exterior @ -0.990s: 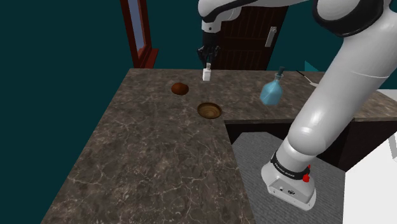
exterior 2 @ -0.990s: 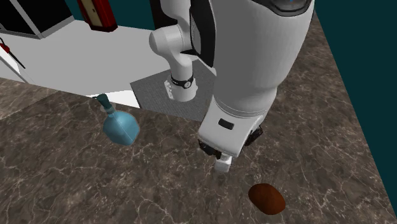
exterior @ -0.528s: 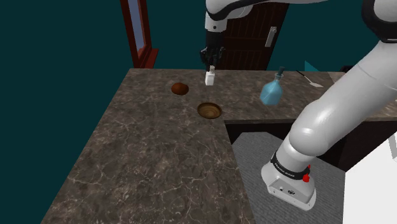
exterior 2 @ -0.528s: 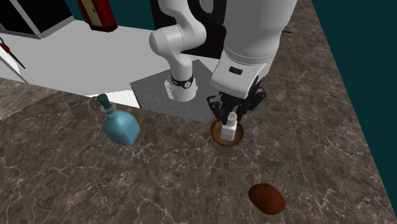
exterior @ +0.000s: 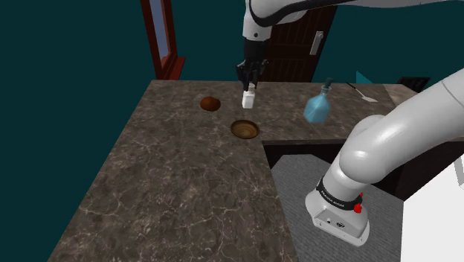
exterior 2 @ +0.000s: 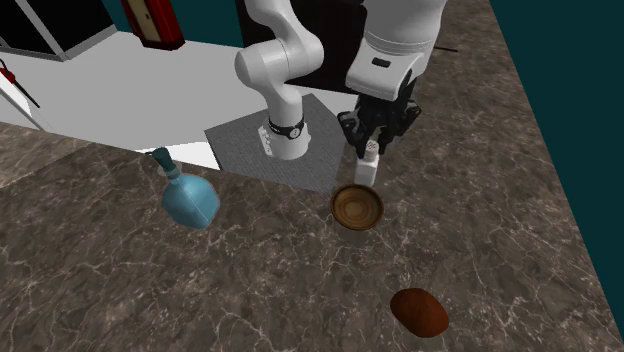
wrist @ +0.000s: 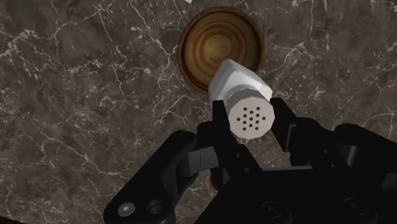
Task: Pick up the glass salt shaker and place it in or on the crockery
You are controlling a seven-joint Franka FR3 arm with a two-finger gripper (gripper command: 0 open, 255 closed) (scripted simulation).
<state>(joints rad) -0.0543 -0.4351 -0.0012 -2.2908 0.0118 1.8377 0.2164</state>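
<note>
A white salt shaker [exterior: 248, 98] [exterior 2: 366, 170] [wrist: 243, 95] with a perforated cap hangs in the air, clasped between the black fingers of my gripper [exterior: 249, 84] [exterior 2: 371, 150] [wrist: 250, 118]. The crockery is a round brown wooden-looking bowl [exterior: 245, 129] [exterior 2: 357, 208] [wrist: 221, 48] on the dark marble counter. In the wrist view the shaker's base points toward the bowl's rim. In the second exterior view the shaker hovers above the counter by the bowl.
A blue bottle [exterior: 317, 107] [exterior 2: 188, 197] stands on the counter to the shoulder view's right of the bowl. A small reddish-brown round object [exterior: 210, 103] [exterior 2: 418, 312] lies nearby. The counter edge drops to a grey mat with the stand [exterior: 340, 216].
My gripper has lifted the shaker off the counter and carried it toward the bowl. In the second exterior view it moved toward the bowl.
</note>
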